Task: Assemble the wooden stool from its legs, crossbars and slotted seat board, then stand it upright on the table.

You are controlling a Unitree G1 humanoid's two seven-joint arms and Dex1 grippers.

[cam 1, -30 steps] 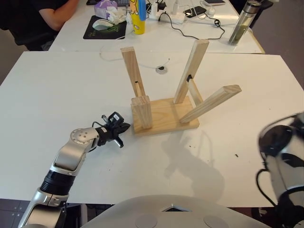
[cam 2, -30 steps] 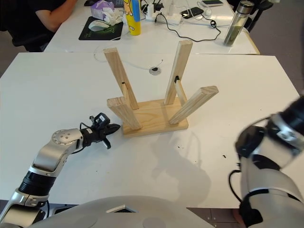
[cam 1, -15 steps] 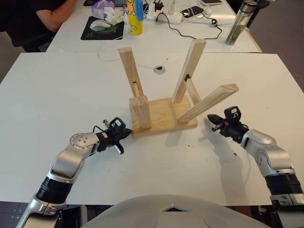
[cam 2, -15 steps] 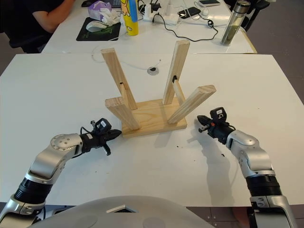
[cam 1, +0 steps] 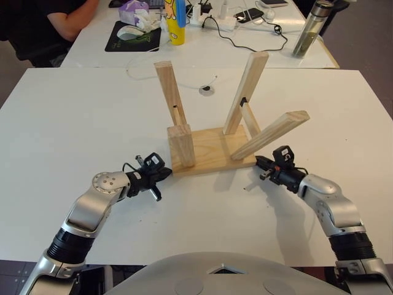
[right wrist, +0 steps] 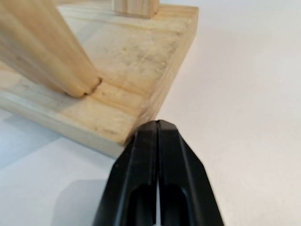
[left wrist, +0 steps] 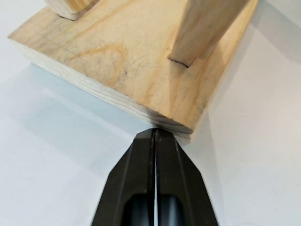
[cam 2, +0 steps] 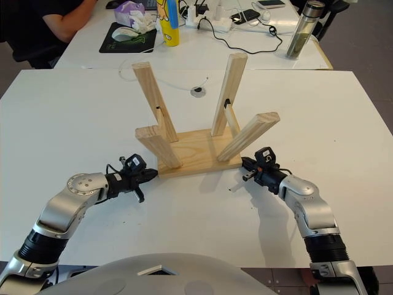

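Stool (cam 1: pixel 212 150) upside down on white desk (cam 1: pixel 80 123), long axis L-R, legs (cam 1: pixel 171 92) up. L hand (cam 1: pixel 163 177) clenched at stool's near-L corner, R hand (cam 1: pixel 259 169) clenched at near-R; cluttered 2nd desk (cam 1: pixel 270 55) behind stool

The pale wooden stool (cam 1: pixel 212 149) lies upside down mid-table (cam 1: pixel 73 123), its seat board (cam 1: pixel 212 161) flat. Four legs (cam 1: pixel 247 92) splay upward, the 4 o'clock one (cam 1: pixel 270 135) leaning steeply toward 2 o'clock. A thin crossbar (cam 1: pixel 250 118) leaves the 1 o'clock leg's slot.
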